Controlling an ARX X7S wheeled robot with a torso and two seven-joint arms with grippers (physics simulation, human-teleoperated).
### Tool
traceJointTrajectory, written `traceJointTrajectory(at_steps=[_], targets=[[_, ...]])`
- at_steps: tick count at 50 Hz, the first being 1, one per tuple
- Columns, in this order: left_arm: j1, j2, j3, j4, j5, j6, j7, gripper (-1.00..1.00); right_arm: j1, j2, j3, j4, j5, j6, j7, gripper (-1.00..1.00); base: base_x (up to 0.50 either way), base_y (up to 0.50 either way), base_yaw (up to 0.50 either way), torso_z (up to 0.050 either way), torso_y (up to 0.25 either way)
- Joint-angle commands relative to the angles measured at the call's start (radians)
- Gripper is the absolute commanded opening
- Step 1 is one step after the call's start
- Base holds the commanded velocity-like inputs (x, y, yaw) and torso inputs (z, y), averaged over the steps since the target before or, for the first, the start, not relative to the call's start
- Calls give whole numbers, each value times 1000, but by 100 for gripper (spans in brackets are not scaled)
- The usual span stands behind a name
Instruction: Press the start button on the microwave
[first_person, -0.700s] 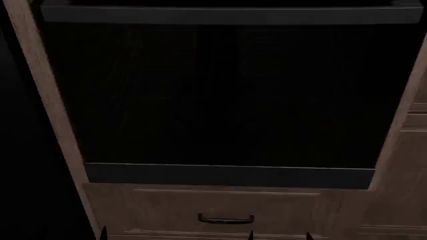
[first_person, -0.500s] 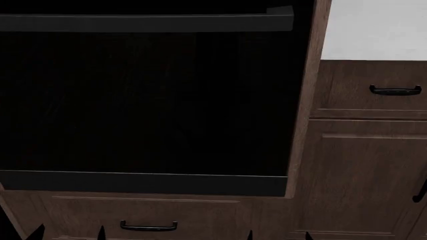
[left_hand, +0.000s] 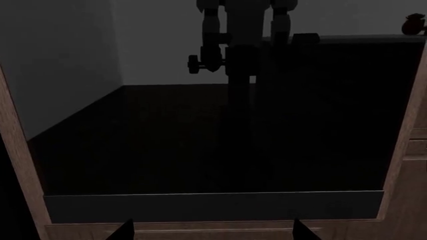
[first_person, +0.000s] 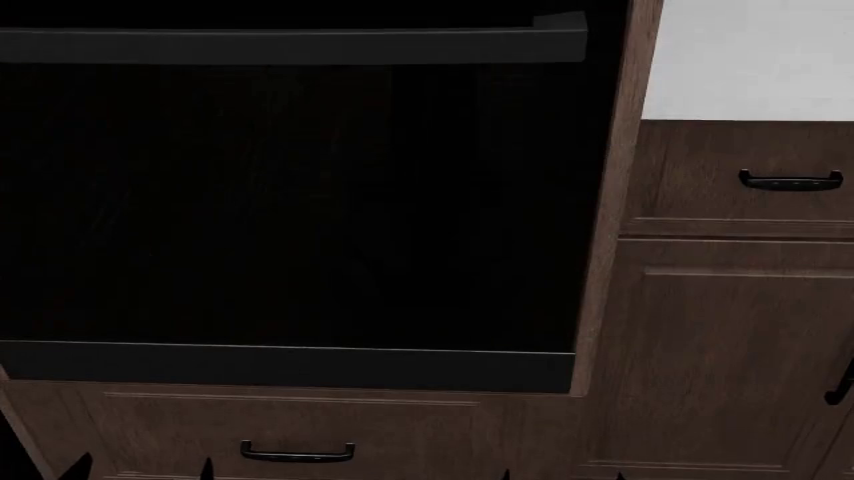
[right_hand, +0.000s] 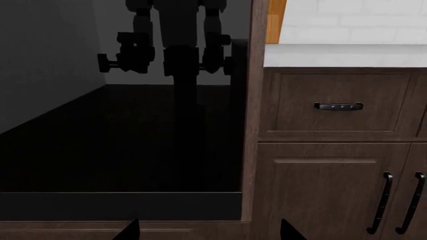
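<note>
Facing: the robot stood close to a dark glass oven door (first_person: 287, 200) set in brown cabinets, arms low.
Left claw (left_hand: 212, 231): released, tips apart, holding nothing.
Right claw (right_hand: 208, 231): likewise released.
Microwave: nowhere in view; its start button could not be located.
Right side: drawer handle (first_person: 790, 180) below a pale worktop (first_person: 747, 60).

A pale countertop (right_hand: 343, 55) tops the dark wooden cabinets (right_hand: 333, 165).

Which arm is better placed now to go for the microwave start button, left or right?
Neither clearly: no microwave or button shows in any view. Both grippers, left and right, sit low facing the dark oven door, fingertips apart. Right faces the counter side.
</note>
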Motion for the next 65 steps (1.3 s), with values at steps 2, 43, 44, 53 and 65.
traceJointTrajectory(at_steps=[2,43,44,53,65], targets=[[-6,-12,-17,138,-35,-147,3,100,5,4,16,-139,30,65,3,100,0,0,0,0,0],[-44,-72,1,263,-79,-326,-64,100,42,58,-26,-248,134,139,21,100,127,0,0,0,0],[-44,-73,2,261,-80,-323,-65,100,42,59,-26,-246,137,137,20,100,266,0,0,0,0],[-38,-77,8,247,-85,-307,-74,100,40,65,-28,-233,151,121,27,100,269,0,0,0,0],[-33,-84,12,249,-91,-303,-90,100,39,73,-35,-225,163,107,36,100,268,0,0,0,0]])
